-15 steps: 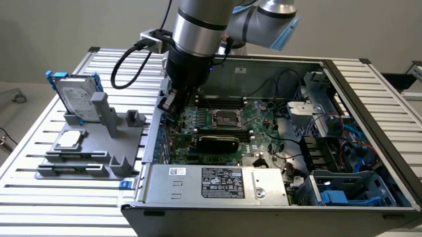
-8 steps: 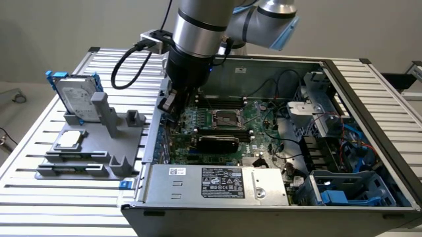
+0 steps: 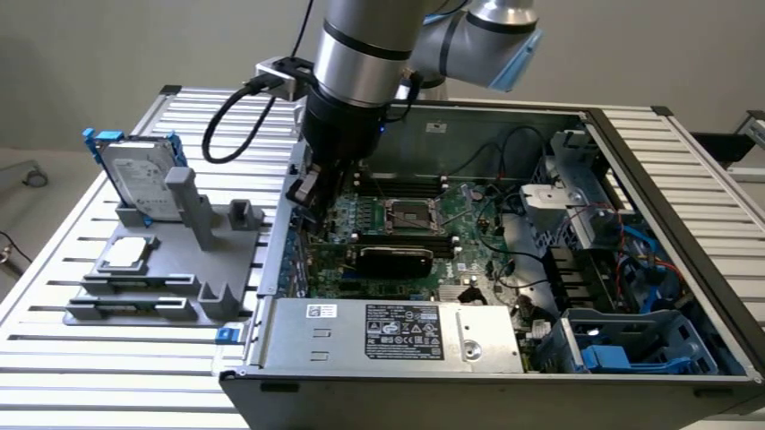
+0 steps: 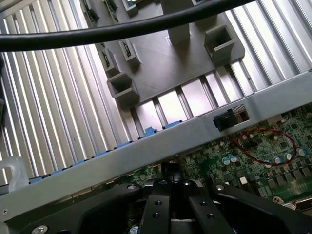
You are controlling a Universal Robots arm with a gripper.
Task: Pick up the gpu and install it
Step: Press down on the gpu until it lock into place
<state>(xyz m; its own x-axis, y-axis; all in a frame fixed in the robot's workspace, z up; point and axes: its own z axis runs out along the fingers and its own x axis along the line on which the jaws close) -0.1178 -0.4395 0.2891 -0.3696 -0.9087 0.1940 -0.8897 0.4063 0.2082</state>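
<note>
Fingers: my gripper [image 3: 306, 190] clenched, holding nothing visible.
Position: up near case's rim, above motherboard's [image 3: 478, 242] edge.
Gpu [image 3: 392, 260]: seated on motherboard.

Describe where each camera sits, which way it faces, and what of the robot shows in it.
Exterior view: off the arm, raised, looking down on the open computer case and the grey fixture; the arm and its gripper show.
Wrist view: on the wrist, looking past the shut gripper at the case's wall, the motherboard and the fixture.
Shared: case, motherboard, fixture, slatted table.
</note>
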